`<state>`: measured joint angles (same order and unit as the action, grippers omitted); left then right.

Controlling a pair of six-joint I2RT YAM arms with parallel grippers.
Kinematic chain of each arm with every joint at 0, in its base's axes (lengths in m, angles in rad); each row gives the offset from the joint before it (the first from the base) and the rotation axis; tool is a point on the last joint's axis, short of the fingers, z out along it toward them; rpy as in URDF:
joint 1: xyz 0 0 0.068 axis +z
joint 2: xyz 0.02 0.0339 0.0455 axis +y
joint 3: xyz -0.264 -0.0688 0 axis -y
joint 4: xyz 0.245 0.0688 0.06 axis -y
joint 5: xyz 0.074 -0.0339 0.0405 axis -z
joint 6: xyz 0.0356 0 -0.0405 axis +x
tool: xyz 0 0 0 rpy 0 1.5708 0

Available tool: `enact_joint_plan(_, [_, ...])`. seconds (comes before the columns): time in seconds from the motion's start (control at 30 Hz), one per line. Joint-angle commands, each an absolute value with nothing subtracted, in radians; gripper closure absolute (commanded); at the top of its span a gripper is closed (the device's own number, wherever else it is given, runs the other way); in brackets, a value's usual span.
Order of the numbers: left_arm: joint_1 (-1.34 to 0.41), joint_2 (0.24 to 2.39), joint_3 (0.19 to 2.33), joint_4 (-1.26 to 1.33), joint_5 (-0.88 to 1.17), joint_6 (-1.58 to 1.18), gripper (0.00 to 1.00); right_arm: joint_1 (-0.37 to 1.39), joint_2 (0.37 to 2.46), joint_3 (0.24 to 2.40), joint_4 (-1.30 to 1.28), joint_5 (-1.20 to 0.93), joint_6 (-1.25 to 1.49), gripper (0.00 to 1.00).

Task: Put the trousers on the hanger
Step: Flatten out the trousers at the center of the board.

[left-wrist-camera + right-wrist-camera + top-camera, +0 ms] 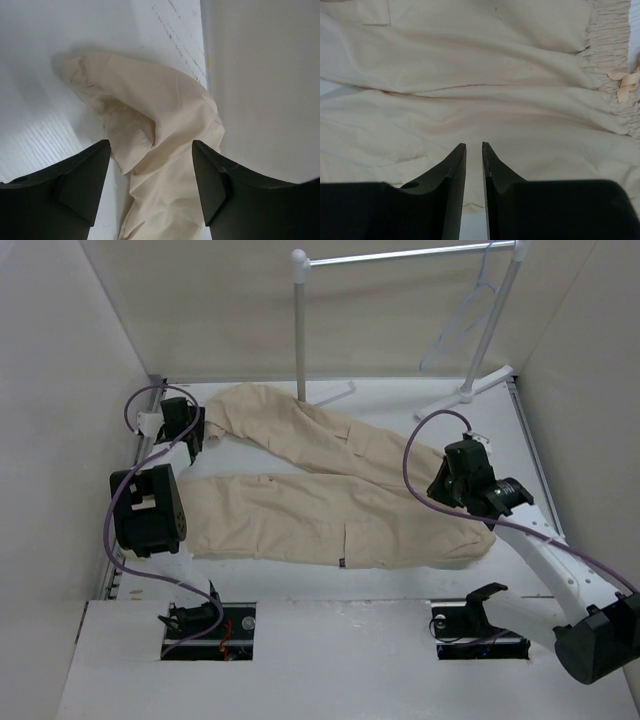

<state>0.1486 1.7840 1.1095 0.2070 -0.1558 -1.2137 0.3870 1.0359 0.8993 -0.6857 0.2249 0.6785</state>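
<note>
You are looking at the trousers (320, 500) lying flat across the table (300, 580), with the two legs running out to the left and the waist sitting on the right. The hanger (455, 320) is hanging well apart from them, on the rail of the white-poled rack (300, 320) at the far side. Your left gripper (190, 435) is hovering at the far left over the end of the upper leg. In its wrist view the gripper (150, 185) is standing wide open, with the crumpled leg end of the trousers (150, 115) lying between and beyond the two fingers (80, 185), and neither finger is pressing on the cloth. Your right gripper (445, 490) is hanging over the waist end. Seen from its own wrist, this gripper (474, 147) is showing its fingers (455, 170) drawn almost together, with only a thin slit between them and nothing in that slit. The trousers (470, 75) are spreading beneath it, with the gathered waistband and the drawstring (626, 82) showing at the right edge.
</note>
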Motion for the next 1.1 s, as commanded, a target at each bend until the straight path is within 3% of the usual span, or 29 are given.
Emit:
enact_joint_plan(0.0, [0.165, 1.808, 1.184, 0.265, -0.169, -1.238, 0.36, 0.387, 1.051, 0.923, -0.635, 0.213, 0.678, 0.75])
enact_joint_plan(0.37, [0.188, 2.062, 1.480, 0.146, -0.129, -1.247, 0.55, 0.387, 1.066, 0.937, -0.640, 0.212, 0.677, 0.70])
enact_joint_plan(0.57, [0.191, 2.054, 1.500, 0.132, -0.057, -1.253, 0.88, 0.360, 1.069, 0.936, -0.627, 0.207, 0.646, 0.54])
enact_joint_plan(0.63, [0.189, 2.024, 1.506, 0.123, -0.040, -1.255, 0.95, 0.349, 1.072, 0.940, -0.621, 0.199, 0.638, 0.52])
enact_joint_plan(0.9, [0.148, 1.775, 1.657, 0.025, -0.043, -1.137, 0.99, 0.317, 1.080, 0.930, -0.548, 0.143, 0.632, 0.48])
enact_joint_plan(1.07, [0.094, 1.594, 1.553, -0.006, -0.072, -1.013, 0.98, 0.309, 1.091, 0.914, -0.515, 0.112, 0.627, 0.44])
